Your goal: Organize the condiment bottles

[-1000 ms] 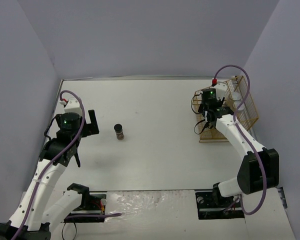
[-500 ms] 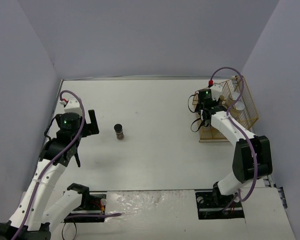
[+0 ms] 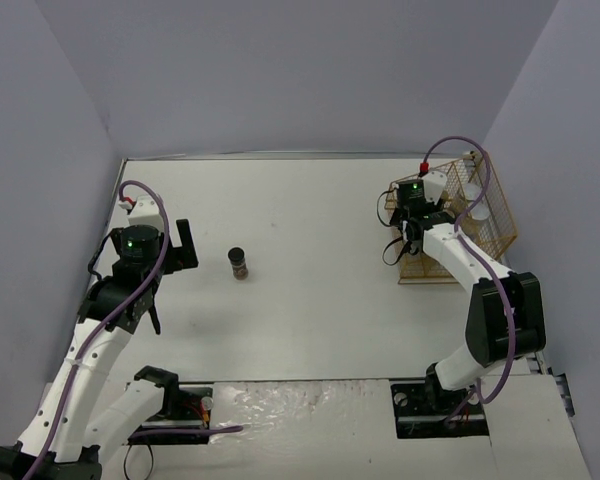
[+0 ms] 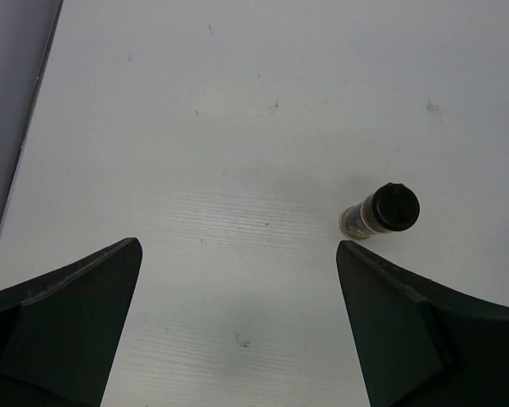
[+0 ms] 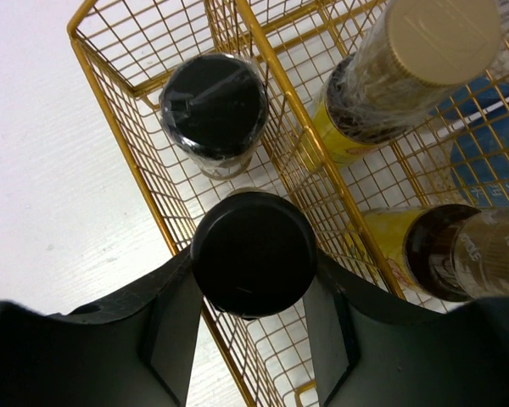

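R claw [image 5: 250,271] is gripping a jar [image 5: 253,253] by its black cap, holding it at the rack's [image 3: 495,225] near cell, 2nd jar [image 5: 214,106] just ahead. Prob. the placing step; next: seat it upright, release. L claw [image 4: 237,246] is gaping empty, loose jar [image 4: 380,212] ahead-right on worktop [image 4: 237,102].

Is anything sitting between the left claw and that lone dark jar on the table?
Nothing visible. The left claw is open, and only bare table lies between it and the black-capped jar, which stands upright ahead of one fingertip.
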Available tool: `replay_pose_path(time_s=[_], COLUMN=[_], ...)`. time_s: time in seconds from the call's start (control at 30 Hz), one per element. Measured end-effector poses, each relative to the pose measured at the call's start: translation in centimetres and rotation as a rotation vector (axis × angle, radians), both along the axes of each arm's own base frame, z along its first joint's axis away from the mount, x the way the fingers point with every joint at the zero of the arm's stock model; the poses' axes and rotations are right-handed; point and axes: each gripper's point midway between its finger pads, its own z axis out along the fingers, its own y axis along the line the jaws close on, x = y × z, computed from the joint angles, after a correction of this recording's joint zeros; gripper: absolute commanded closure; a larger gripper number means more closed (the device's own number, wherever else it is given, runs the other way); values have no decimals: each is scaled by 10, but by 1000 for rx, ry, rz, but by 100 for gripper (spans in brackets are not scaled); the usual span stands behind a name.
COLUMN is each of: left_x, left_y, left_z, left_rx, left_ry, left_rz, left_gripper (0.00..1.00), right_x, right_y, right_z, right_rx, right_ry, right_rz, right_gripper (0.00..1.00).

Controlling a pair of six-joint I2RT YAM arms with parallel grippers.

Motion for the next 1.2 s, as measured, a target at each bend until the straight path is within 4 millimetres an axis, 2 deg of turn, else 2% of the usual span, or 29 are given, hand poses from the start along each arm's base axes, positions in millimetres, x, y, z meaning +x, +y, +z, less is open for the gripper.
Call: replay_pose_path(time_s=[0.13,0.4,0.5,0.57,0.67,0.7,0.83,0.9,0.97,1.1,1.2], left_x=[0,0,0,0,0,0,0,0,0,0,0], left_y=[0,0,0,0,0,0,0,0,0,0,0], left_z=[1,1,1,1,1,1,1,1,1,1,1], left_rx=[-1,-2,-2,-2,-2,-2,-2,-2,-2,-2,-2], left_ry=[-2,-3,-3,-3,-3,-3,-3,-3,-3,-3,-3], left_rz=[0,-1,-2,-2,-2,-2,-2,-2,-1,-2,-1], left_gripper=[3,3,3,3,3,3,3,3,3,3,3], right_x=[-4,-6,-8,-10,-13,-15,-15,-17,-21,-37,-52], right_y=[-1,-4,-2,0,9,13,43,71,99,159,217], right_z=[0,0,4,11,30,38,81,101,112,116,104], right_rx=[-4,-4,3,14,36,39,51,61,71,84,80], right_ry=[11,16,14,5,-36,-50,-124,-158,-173,-174,-167], right_rz=[-1,-8,1,15,52,68,185,298,417,693,932], right_gripper=[46,44,39,36,26,26,15,12,6,3,2])
